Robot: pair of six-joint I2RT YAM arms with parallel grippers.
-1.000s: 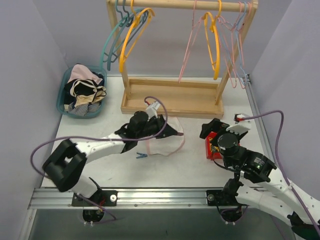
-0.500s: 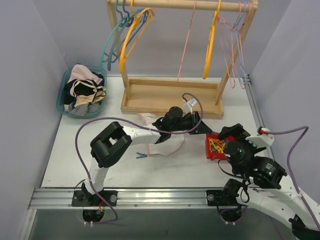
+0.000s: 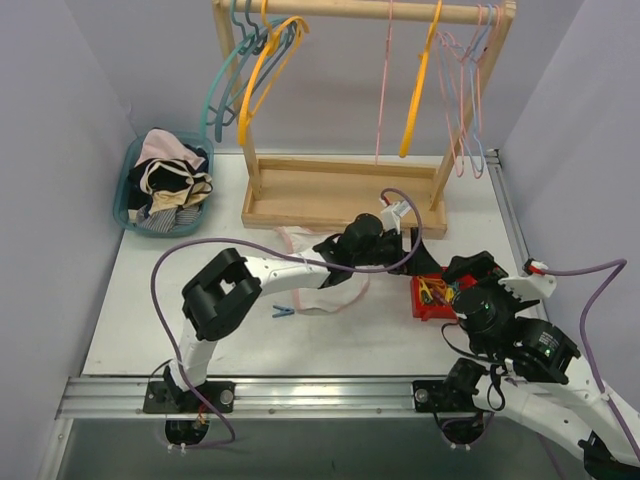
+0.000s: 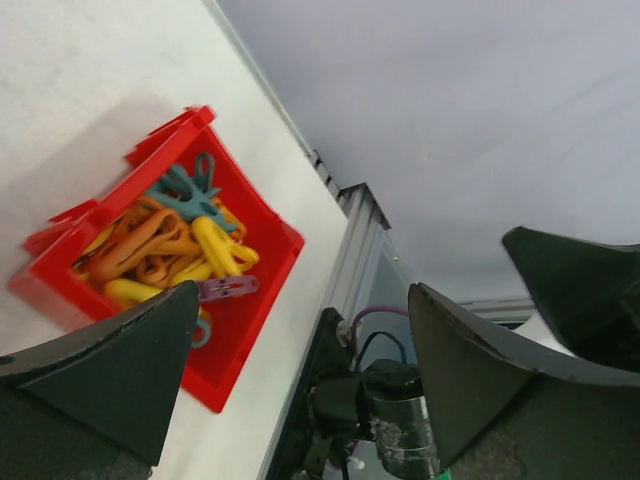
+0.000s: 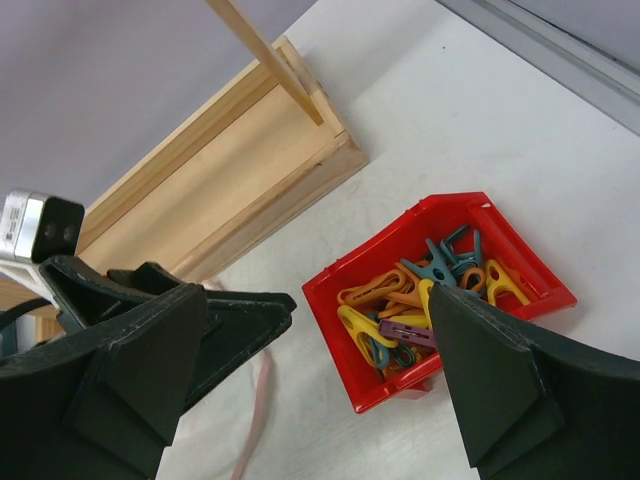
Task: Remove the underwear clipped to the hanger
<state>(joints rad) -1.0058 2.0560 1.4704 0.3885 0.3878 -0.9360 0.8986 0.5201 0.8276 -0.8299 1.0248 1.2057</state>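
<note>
left pincer (image 4: 305, 295): spread, over red bin (image 4: 245, 338) of clothespins (image 4: 195, 245) | right pincer (image 5: 318, 295): spread, above same bin | pale underwear (image 3: 330, 297): on table (image 3: 200, 330), left of both pincers, under left arm

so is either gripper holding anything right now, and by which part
Nothing is held. The left gripper and right gripper are both open and empty, by the red bin of clips.

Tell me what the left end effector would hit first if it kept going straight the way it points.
Most likely the right gripper just ahead of the left end effector, though depth is unclear.
</note>
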